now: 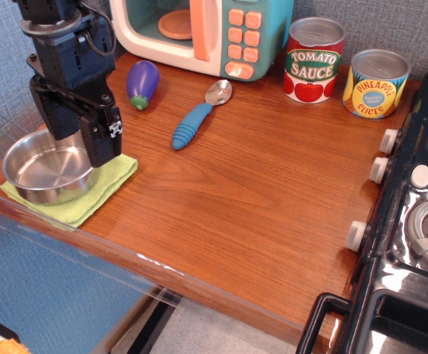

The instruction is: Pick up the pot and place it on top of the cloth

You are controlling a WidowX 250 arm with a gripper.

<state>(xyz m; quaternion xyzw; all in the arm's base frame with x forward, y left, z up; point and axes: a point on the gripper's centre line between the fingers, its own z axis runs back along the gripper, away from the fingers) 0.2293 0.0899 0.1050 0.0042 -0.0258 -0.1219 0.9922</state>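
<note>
The pot (46, 171), a shallow shiny steel pan, sits on the light yellow-green cloth (103, 184) at the table's front left corner. Its thin wire handle (0, 122) points back left. My black gripper (82, 139) hangs over the pot's back right rim. Its two fingers stand apart, one finger (105, 144) just outside the rim over the cloth and the other above the pot. The jaws look open and do not hold the pot.
A purple toy eggplant (142, 83) and a blue-handled spoon (198, 116) lie behind. A toy microwave (199, 33) stands at the back, with a tomato sauce can (313, 60) and a pineapple can (375, 82). A stove (420, 214) is on the right.
</note>
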